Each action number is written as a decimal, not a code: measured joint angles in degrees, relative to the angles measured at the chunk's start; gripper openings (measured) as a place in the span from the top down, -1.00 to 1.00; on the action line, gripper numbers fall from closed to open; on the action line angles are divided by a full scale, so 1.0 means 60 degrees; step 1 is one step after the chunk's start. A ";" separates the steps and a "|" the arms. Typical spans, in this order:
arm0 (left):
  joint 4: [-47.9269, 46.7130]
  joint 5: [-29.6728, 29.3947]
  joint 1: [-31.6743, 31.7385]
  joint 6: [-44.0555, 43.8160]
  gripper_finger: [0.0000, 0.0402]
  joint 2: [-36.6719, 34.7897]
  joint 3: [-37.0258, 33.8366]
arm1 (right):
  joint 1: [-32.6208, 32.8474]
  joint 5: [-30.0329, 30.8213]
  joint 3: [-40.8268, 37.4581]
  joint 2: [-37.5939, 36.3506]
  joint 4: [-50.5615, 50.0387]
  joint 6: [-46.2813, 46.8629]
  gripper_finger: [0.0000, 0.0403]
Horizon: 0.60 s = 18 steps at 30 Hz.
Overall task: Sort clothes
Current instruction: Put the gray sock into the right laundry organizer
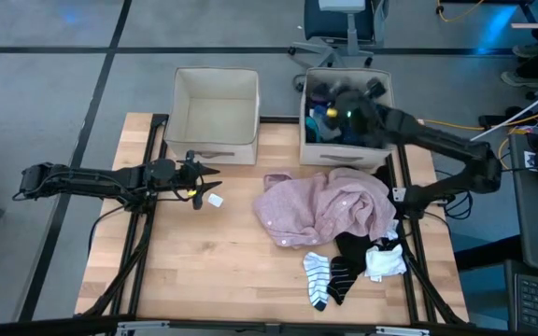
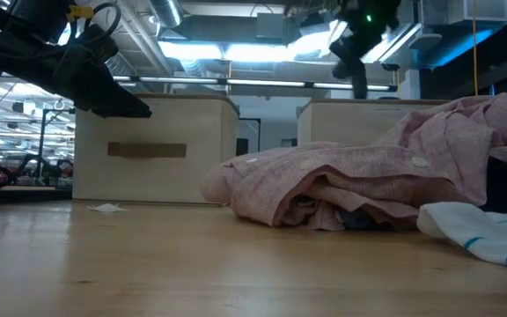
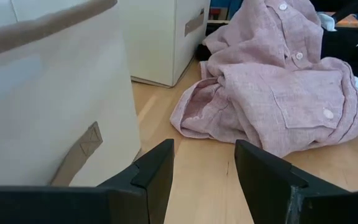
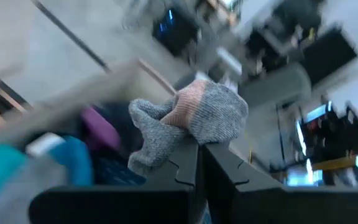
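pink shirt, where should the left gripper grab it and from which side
Probably the raised fold on the pink shirt nearest the left gripper, coming in from the left bin's side. The shirt lies crumpled with thick ridges standing off the table, so open fingers could close over one there. Its far side lies against dark clothes and socks, so a grab there may catch those too.

Robotics lab or workshop, shown by ceiling strip lights (image 2: pixel 236 48) and exposed ducts across the frame top, grey taped floor (image 1: pixel 45 84) upper left, office chair base (image 1: pixel 339 42) top centre, orange cables (image 1: pixel 479 14) upper right.
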 joint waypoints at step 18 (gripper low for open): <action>-0.0038 0.0004 -0.0002 -0.0033 0.19 0.0000 0.0000 | -0.3819 -0.3730 -0.1490 0.0047 -0.0194 0.2966 0.74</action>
